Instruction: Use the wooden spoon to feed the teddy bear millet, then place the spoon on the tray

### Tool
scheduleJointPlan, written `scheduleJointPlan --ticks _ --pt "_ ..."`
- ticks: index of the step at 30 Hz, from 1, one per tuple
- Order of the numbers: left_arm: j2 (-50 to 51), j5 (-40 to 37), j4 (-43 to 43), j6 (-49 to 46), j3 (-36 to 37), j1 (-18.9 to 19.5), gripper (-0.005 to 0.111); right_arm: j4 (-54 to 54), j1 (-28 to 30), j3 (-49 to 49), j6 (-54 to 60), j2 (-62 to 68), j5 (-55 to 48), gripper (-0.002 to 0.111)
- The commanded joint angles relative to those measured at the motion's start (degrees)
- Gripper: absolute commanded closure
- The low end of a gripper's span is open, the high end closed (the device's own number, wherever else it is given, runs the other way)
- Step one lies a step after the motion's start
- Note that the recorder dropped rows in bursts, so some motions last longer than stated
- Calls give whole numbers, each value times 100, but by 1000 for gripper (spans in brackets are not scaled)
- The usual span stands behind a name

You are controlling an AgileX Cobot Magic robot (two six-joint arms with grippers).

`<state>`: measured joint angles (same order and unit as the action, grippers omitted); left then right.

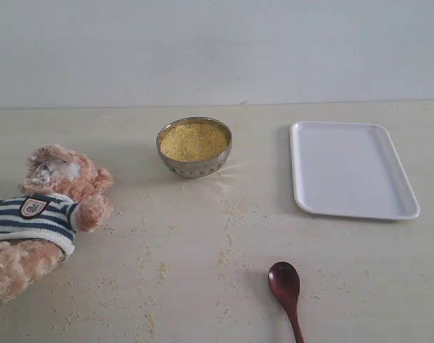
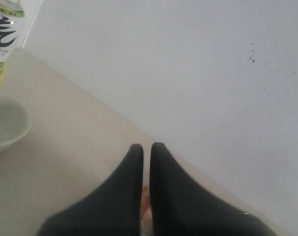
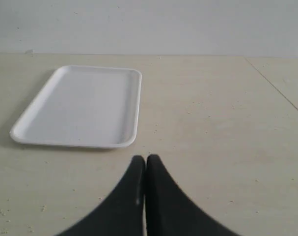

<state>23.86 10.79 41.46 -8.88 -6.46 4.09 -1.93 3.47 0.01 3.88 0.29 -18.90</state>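
Handle pointing toward six o'clock, the dark reddish-brown wooden spoon [image 1: 285, 286] lies ready for pickup; left gripper [image 2: 146, 147] and right gripper [image 3: 145, 158] are pressed together, empty.

Likely a lab or demo bench: plain pale wood-grain table [image 1: 388, 286] against blank white wall [image 1: 217, 50], few props set well apart: bear [image 1: 38, 214], steel bowl [image 1: 194, 168], tray [image 1: 352, 168], spoon [image 1: 284, 282]. Bottle [image 2: 4, 34] and white bowl [image 2: 6, 125] seen in left wrist view.

My left arm's black, tapered two-finger gripper [image 2: 142, 147] is closed, a hairline slit between its tips. My right arm's matching black gripper [image 3: 145, 158] is closed too, tips pressed flush together.
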Motion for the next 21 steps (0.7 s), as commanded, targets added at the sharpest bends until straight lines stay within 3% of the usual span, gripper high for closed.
scheduleJointPlan --ticks 1,5,10,16,21 --pt "1121 -427 -819 106 -1409 -10 102 4 2 -1 -11 -29 43 108" --pt "1911 -1281 -1522 47 -2840 17 102 4 2 -1 -11 -29 43 108" --pt "2911 -3950 -1542 -302 -4659 33 102 4 2 -1 -11 -29 43 108" --pt "4242 -6045 -481 -1398 -5306 302 102 4 2 -1 -11 -29 43 108" --pt "4986 -6608 86 -1831 -5294 1144 102 4 2 -1 -11 -29 43 108"
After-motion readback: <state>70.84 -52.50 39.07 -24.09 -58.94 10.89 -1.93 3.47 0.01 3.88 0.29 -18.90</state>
